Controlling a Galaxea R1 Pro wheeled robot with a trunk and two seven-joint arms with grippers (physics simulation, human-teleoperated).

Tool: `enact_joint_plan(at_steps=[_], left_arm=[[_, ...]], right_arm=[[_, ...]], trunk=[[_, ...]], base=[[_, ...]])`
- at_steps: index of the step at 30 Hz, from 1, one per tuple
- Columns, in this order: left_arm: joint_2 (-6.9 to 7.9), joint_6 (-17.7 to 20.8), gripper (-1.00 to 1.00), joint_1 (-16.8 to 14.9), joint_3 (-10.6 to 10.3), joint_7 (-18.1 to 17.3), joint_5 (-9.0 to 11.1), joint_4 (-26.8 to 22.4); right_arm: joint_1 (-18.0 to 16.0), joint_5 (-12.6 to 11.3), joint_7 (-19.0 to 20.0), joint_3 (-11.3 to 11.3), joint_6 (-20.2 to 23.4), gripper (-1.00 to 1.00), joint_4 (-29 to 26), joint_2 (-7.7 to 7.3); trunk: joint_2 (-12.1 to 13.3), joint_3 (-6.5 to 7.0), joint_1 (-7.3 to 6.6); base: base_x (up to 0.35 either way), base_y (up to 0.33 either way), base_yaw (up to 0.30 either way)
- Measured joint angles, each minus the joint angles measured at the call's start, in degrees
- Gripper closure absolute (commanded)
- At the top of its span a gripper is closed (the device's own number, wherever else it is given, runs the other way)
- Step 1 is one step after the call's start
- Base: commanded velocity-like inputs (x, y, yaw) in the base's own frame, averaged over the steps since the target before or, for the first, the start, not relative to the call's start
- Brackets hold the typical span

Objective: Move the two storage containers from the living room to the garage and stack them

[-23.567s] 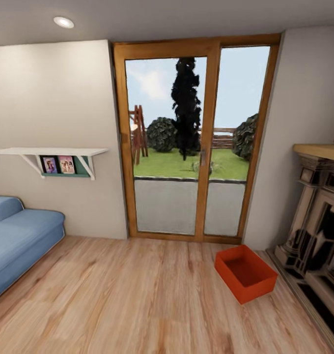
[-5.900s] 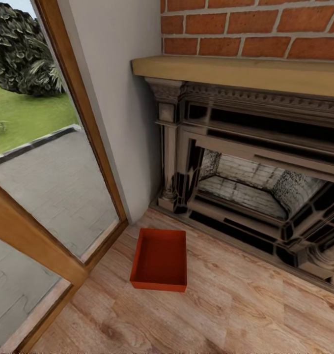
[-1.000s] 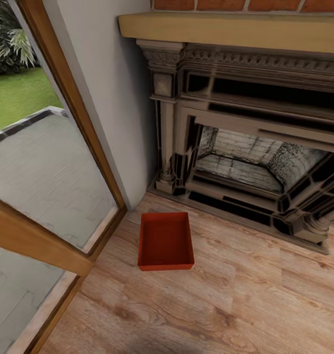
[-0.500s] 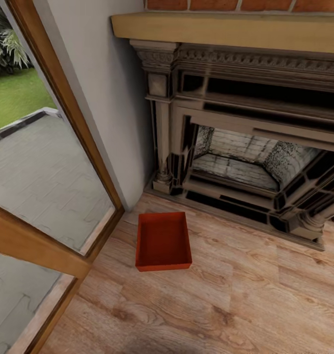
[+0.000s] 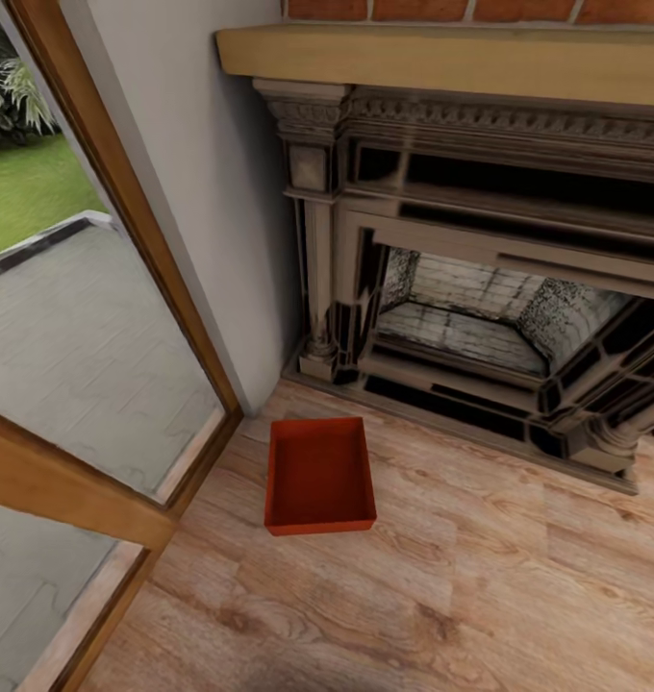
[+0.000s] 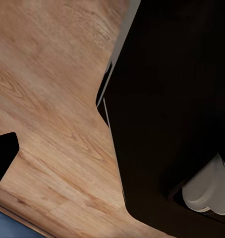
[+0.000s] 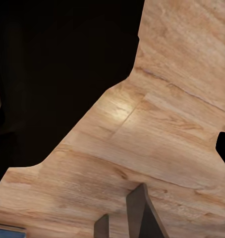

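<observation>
One orange-red storage container lies open-topped on the light wood plank floor of the living room, in the corner between the glass door and the fireplace, in the head view. It holds nothing. In the right wrist view my right gripper hangs over bare planks, two grey fingers slightly apart with nothing between them. The left wrist view looks down past my dark body at planks, with a black tip at the picture's edge. The garage is out of view.
An ornate dark fireplace with a wooden mantel and red brick above fills the far right. A wood-framed glass door runs along the left, a pale wall strip between them. Planks in front of the container are bare.
The head view has barely changed over the last second; the container itself lies where it was.
</observation>
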Motion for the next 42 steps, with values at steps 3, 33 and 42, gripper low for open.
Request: enact_joint_plan(at_steps=[3,33,42], left_arm=[[0.0,0.0,-1.0,0.0,0.0,0.0,0.0,0.0],[0.01,0.0,-1.0,0.0,0.0,0.0,0.0,0.0],[-0.01,0.0,-1.0,0.0,0.0,0.0,0.0,0.0]], right_arm=[[0.0,0.0,0.0,0.0,0.0,-1.0,0.0,-0.04],[0.0,0.0,-0.1,-0.1,0.0,-1.0,0.0,-0.6],[0.0,0.0,0.1,0.0,0.0,-1.0,0.0,-0.6]], trunk=[[0.0,0.0,0.0],[0.0,0.0,0.01],[0.0,0.0,0.01]], base=[[0.084,0.0,0.0],[0.003,0.0,0.043],[0.0,0.0,0.0]])
